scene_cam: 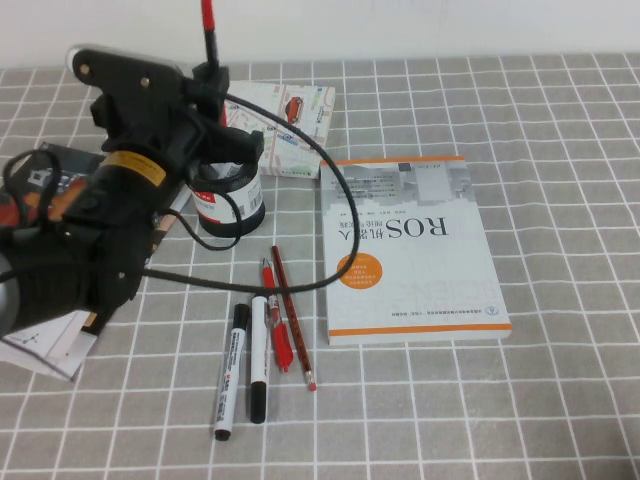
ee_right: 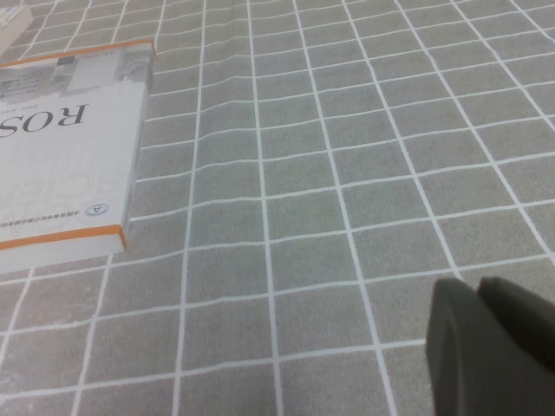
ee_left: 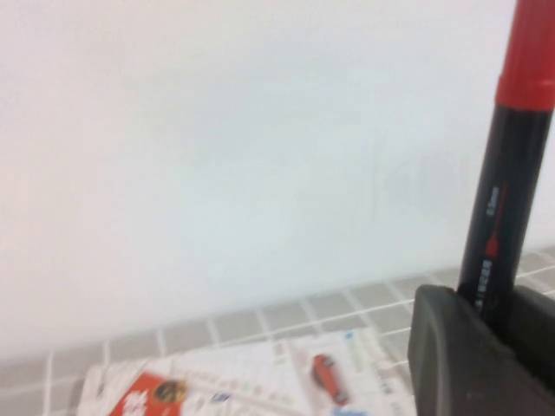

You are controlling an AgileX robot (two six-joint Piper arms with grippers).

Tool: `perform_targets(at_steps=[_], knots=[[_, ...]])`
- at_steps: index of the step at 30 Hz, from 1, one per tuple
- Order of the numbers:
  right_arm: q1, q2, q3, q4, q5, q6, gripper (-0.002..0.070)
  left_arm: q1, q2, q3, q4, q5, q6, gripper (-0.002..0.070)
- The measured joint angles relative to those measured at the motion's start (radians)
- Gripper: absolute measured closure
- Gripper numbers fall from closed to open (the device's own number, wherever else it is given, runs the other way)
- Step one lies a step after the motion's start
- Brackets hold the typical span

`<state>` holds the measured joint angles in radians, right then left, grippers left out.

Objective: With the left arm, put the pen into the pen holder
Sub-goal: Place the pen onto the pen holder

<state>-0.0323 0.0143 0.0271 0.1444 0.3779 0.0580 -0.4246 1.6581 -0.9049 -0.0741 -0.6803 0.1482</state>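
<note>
The pen point(scene_cam: 209, 30) stands almost upright, red at its top with a black shaft. My left gripper point(scene_cam: 210, 76) is shut on its lower part, at the back left of the table. In the left wrist view the pen point(ee_left: 510, 165) rises between the black fingers point(ee_left: 447, 351) of the left gripper point(ee_left: 487, 322). The pen holder point(scene_cam: 222, 198), a black cup with a red-and-white label, sits just below and in front of that gripper, partly hidden by the arm. The pen's lower end is hidden. My right gripper point(ee_right: 487, 299) hovers shut over bare checked cloth, holding nothing.
A white ROS book point(scene_cam: 410, 250) lies right of the holder. Two black-capped white markers point(scene_cam: 232, 385), a red pen point(scene_cam: 279, 320) and a thin red pencil point(scene_cam: 293, 318) lie in front of it. A map leaflet point(scene_cam: 290, 115) sits behind; papers point(scene_cam: 45, 345) lie under the left arm.
</note>
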Motion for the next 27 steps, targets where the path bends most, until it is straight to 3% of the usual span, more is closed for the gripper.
perform_targets(at_steps=[12, 27], knots=[[0.000, 0.000, 0.000, 0.000, 0.000, 0.000, 0.0691, 0.131, 0.155, 0.000, 0.049, -0.127, -0.274, 0.0613], [0.000, 0.000, 0.000, 0.000, 0.000, 0.000, 0.0691, 0.134, 0.255, 0.000, 0.084, -0.231, -0.326, 0.0613]])
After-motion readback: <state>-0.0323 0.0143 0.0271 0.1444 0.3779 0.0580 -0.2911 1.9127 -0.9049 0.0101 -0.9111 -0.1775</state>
